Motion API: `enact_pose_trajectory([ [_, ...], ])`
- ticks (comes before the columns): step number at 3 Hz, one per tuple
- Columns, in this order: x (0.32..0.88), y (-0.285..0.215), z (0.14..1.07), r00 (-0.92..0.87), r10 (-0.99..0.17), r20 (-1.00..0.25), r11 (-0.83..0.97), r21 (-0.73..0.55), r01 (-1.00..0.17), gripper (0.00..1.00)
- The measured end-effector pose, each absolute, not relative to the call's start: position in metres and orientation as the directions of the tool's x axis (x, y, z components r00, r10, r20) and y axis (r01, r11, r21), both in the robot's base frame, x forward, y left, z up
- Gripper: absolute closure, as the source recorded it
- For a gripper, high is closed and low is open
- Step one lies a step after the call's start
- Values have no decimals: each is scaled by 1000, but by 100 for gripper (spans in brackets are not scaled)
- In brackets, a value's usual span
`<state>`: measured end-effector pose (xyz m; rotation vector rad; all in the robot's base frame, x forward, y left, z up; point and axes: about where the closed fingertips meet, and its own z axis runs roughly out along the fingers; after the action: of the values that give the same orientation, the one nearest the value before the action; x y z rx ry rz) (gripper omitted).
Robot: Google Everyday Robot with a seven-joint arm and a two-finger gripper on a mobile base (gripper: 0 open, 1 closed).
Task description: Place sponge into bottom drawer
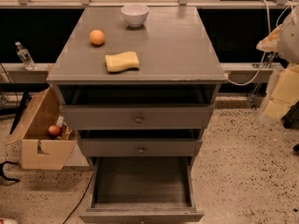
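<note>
**Sponge on the cabinet top, bottom drawer pulled out, arm at the right edge**

A grey-brown cabinet (177, 50) fills the middle of the view, its three drawers stepped outward. The bottom drawer (140, 185) is pulled out furthest, and its dark wood floor is bare. The two shallower drawers above it are only partly open.

The robot's arm shows as pale, blurred shapes at the right edge, off to the side of the cabinet and well apart from everything on it. The gripper (280, 94) hangs there, higher than the top drawer. Whether it is spread or pressed together cannot be told.

An open cardboard box (39, 120) leans against the cabinet's left side.

On the cabinet top, the sponge (122, 61) lies flat near the front edge, left of centre. A white bowl (135, 14) stands near the back edge. An orange (97, 37) sits between them, further left.
</note>
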<state>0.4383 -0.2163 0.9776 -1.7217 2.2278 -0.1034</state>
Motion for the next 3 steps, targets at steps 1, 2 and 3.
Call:
enact_pose_trajectory([
  [1,439,-216,978,-220,-953,-209,270,-251,-930,0],
  [2,500,-170,965,-176,-925,-336,258,-217,-942,0],
  [3,555,-125,946,-143,-895,-423,237,-180,-955,0],
])
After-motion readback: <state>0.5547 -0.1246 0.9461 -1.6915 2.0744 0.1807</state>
